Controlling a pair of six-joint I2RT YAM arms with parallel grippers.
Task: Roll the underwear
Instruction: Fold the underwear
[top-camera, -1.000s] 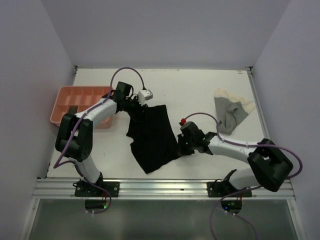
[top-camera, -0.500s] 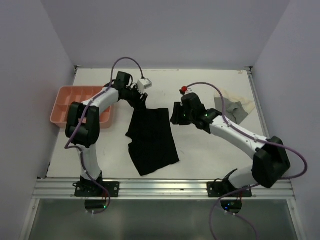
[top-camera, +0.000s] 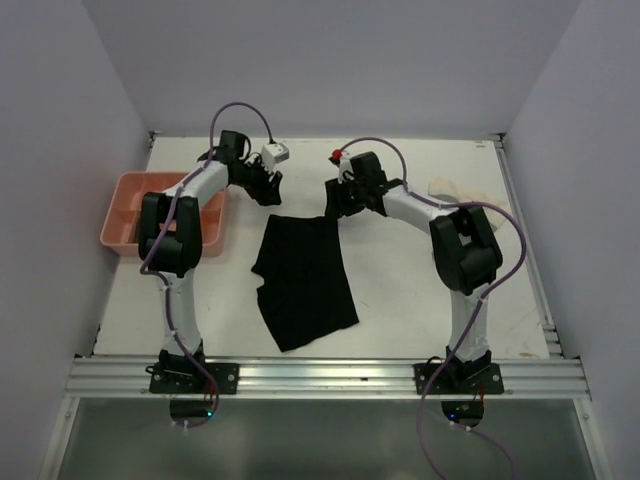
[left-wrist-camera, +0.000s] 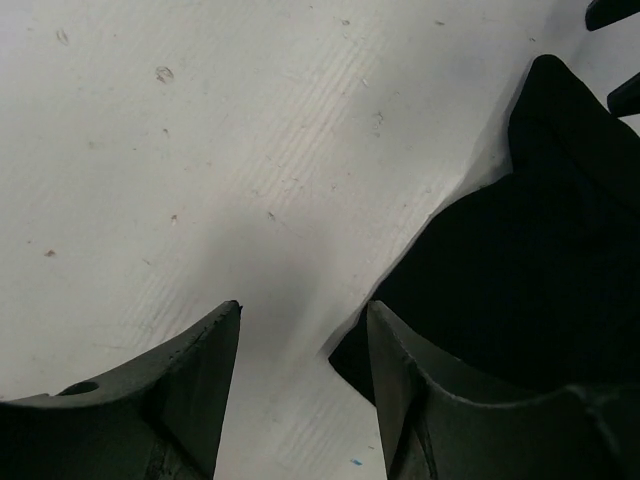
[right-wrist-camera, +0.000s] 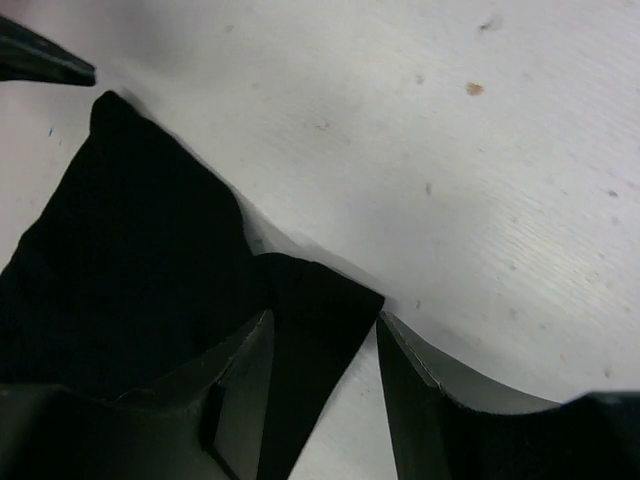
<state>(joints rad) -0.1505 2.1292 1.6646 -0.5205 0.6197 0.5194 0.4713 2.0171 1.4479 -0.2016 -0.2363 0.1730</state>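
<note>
Black underwear (top-camera: 303, 280) is lying flat around the middle of the bench (top-camera: 420, 300). It's a bit skewed, with one corner pointing at the near edge. Both arms reach in at its far edge.

Left gripper (top-camera: 268, 190) hovers just off the far-left corner, jaws partway apart with bare bench and just the tip of the corner between them. Right gripper (top-camera: 335, 205) is over the far-right corner, jaws apart too. The cloth corner lies in the gap but isn't pinched.

Cream underwear (top-camera: 441, 186) sits toward the far right corner, partly hidden behind the right arm. Pink tray (top-camera: 120, 195) is over at the left edge.
</note>
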